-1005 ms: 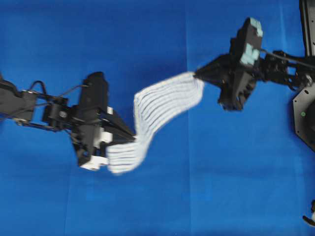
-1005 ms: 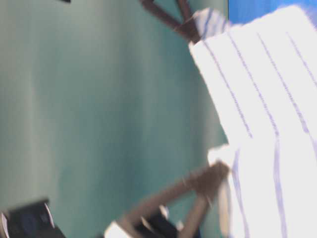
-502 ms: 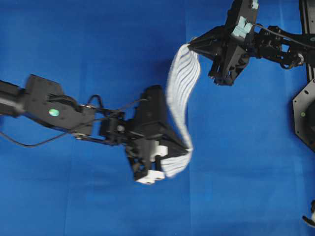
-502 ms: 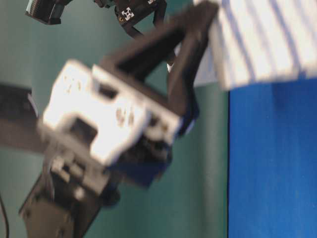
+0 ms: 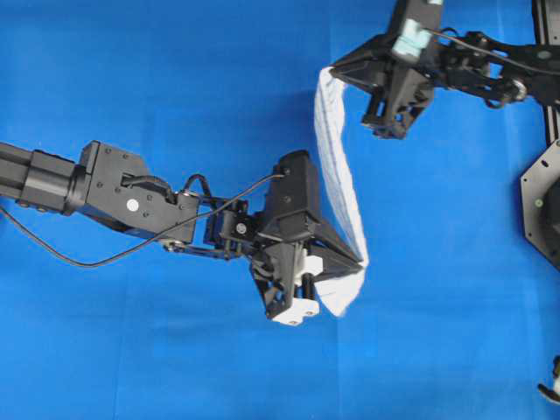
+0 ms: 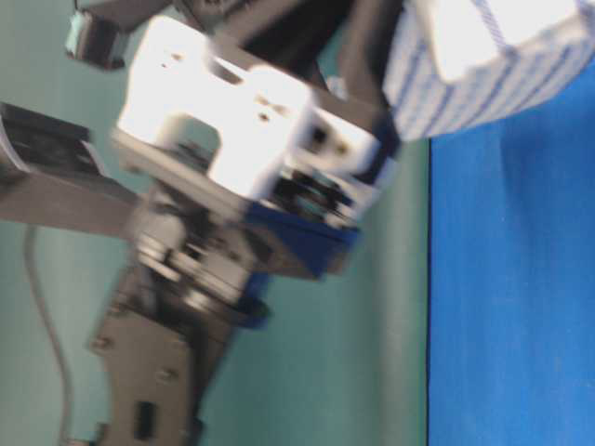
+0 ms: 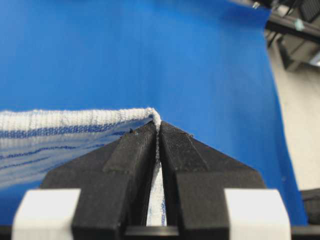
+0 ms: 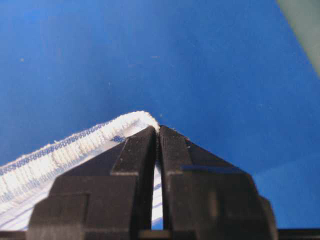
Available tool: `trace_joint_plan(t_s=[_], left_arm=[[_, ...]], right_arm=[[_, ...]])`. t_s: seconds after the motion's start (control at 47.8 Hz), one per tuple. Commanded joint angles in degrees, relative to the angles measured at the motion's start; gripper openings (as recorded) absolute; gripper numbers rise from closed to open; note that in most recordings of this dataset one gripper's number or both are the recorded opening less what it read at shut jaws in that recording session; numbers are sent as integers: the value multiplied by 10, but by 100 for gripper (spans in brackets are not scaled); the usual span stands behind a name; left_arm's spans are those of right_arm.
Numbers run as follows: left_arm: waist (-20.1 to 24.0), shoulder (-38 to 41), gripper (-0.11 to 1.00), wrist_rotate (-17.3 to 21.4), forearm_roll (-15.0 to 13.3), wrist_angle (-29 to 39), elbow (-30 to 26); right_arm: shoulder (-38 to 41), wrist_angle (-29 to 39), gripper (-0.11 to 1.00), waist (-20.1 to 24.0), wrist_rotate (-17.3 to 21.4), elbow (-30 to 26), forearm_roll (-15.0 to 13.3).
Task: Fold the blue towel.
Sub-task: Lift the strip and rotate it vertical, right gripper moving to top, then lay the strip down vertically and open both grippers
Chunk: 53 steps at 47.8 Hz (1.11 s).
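Note:
The towel (image 5: 337,179), white with thin blue stripes, hangs in the air as a narrow band between my two grippers, above the blue table covering. My left gripper (image 5: 359,262) is shut on its lower corner; in the left wrist view the towel (image 7: 60,130) spreads left from the pinched tip of that gripper (image 7: 158,126). My right gripper (image 5: 334,72) is shut on the upper corner; the right wrist view shows the towel's hem (image 8: 65,150) trailing down left from that gripper (image 8: 157,128). In the table-level view the towel (image 6: 483,56) shows at the top right.
The blue table covering (image 5: 175,87) fills the overhead view. A black mount (image 5: 542,206) stands at the right edge. The left arm's body (image 6: 251,149) fills the blurred table-level view, in front of a green wall (image 6: 56,353).
The left gripper has swung right and forward with its corner. The right gripper has moved up and a little left. The towel now hangs nearly edge-on between them.

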Motion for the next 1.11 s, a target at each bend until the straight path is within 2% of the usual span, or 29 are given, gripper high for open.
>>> trace_joint_plan(t_s=[0.0, 0.272, 0.398, 0.544, 0.879, 1.088], left_arm=[[-4, -28, 2, 0, -28, -22, 17], [-35, -62, 2, 0, -136, -124, 123], [-51, -76, 2, 0, -169, -157, 160], [-66, -85, 2, -1, -203, -163, 182], [-81, -88, 2, -6, -212, -146, 192], [-76, -89, 5, -6, -212, -146, 198]], right_arm=[[16, 1, 6, -1, -1, -31, -8], [113, 3, 6, -5, -1, -94, -23], [152, 6, 6, -8, -4, -122, -24], [181, 14, 6, -8, -4, -148, -25], [210, 26, 6, -7, -7, -187, -25], [221, 34, 8, -4, -7, -195, -40]])
